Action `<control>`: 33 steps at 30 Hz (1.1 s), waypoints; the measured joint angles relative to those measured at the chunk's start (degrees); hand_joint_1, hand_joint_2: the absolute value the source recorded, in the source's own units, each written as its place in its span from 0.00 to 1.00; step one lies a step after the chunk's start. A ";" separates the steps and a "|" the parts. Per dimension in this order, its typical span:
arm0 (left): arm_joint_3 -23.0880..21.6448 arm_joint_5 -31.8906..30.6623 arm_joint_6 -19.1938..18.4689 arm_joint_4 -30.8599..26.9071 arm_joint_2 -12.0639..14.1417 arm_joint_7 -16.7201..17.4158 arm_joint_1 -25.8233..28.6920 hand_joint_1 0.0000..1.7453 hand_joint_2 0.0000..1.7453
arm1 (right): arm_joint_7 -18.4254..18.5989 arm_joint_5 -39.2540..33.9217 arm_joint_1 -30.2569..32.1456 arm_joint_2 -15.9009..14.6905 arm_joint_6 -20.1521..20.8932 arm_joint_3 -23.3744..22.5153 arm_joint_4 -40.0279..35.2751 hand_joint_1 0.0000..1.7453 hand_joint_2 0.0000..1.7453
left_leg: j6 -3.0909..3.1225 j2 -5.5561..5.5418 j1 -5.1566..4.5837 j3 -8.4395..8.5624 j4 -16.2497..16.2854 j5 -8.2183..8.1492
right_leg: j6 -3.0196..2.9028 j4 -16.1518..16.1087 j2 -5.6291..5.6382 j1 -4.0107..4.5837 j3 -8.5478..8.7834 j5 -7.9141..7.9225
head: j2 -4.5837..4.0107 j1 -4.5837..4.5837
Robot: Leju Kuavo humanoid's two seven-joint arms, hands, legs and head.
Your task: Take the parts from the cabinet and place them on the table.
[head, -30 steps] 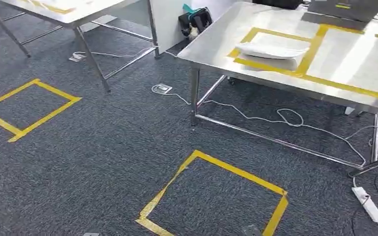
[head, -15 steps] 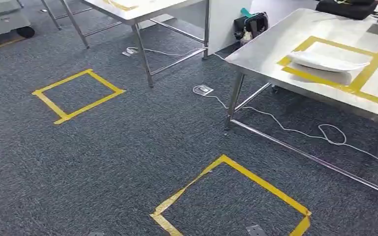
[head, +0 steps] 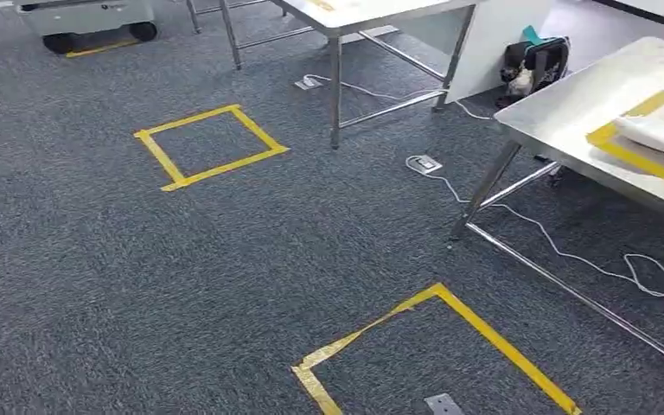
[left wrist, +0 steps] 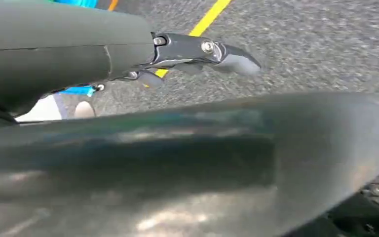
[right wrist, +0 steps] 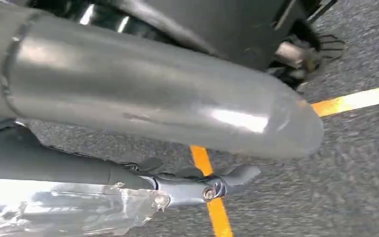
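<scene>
A white part [head: 661,134] lies inside a yellow tape frame on the steel table [head: 571,104] at the right of the head view. My left hand [left wrist: 202,52] hangs over the grey carpet, its fingers stretched out straight with nothing in them. Over a yellow tape line hangs my right hand [right wrist: 207,185], its fingers likewise straight and empty. A strip of crinkled clear film [right wrist: 64,212] shows alongside that hand; what it belongs to I cannot tell.
Two yellow tape squares mark the carpet, one far left [head: 210,145] and one near [head: 437,346]. A second table [head: 372,13] stands behind. A white cable [head: 562,251] and a floor socket [head: 424,162] lie by the steel table's leg. A wheeled unit [head: 86,17] is top left.
The whole head view has slid to the right: the camera is turning left, away from the steel table. The white part lies where it was on the table.
</scene>
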 joint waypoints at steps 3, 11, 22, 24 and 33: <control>0.09 -0.13 0.00 0.00 -0.07 0.02 -0.37 0.00 0.00 | 0.20 0.00 0.20 0.00 -0.02 -0.02 0.02 0.00 0.00 | 0.69 -2.29 -0.25 -0.11 0.00 0.06 | -0.26 14.16 3.67 0.27 -6.86 -6.13 | 0.00 0.30; 0.17 -1.42 -0.26 0.00 -0.59 0.09 -0.50 0.00 0.00 | 0.46 -0.24 0.37 -0.28 0.35 -0.44 0.09 0.00 0.00 | -0.25 -8.60 -0.43 -0.33 0.20 0.40 | -1.42 -0.86 10.00 0.25 -2.06 2.96 | 0.00 0.26; 0.17 -5.36 -0.44 0.00 -1.07 0.52 -0.77 0.00 0.00 | 1.20 -1.18 0.74 -0.79 0.44 -2.60 0.07 0.00 0.00 | -2.83 -1.34 0.20 -5.41 10.85 -3.18 | -2.97 -1.84 0.41 0.32 -1.21 3.48 | 0.00 -0.26; 0.17 -5.64 -0.44 0.00 -1.05 0.52 -0.93 0.00 0.00 | 1.25 -0.96 0.66 -0.81 0.46 -2.80 0.07 0.00 0.00 | -2.83 2.67 0.12 0.10 1.61 0.25 | -2.41 -1.82 -0.80 0.29 -0.73 3.16 | 0.00 -0.33; 0.22 -6.67 -0.90 0.00 -1.38 -0.68 -1.56 0.00 0.00 | 1.18 2.56 0.13 -0.85 0.15 -2.69 -0.04 0.00 0.00 | 0.55 -1.30 -0.14 0.82 -0.57 -0.33 | -0.29 9.79 3.30 0.43 -5.02 -4.19 | 0.00 0.61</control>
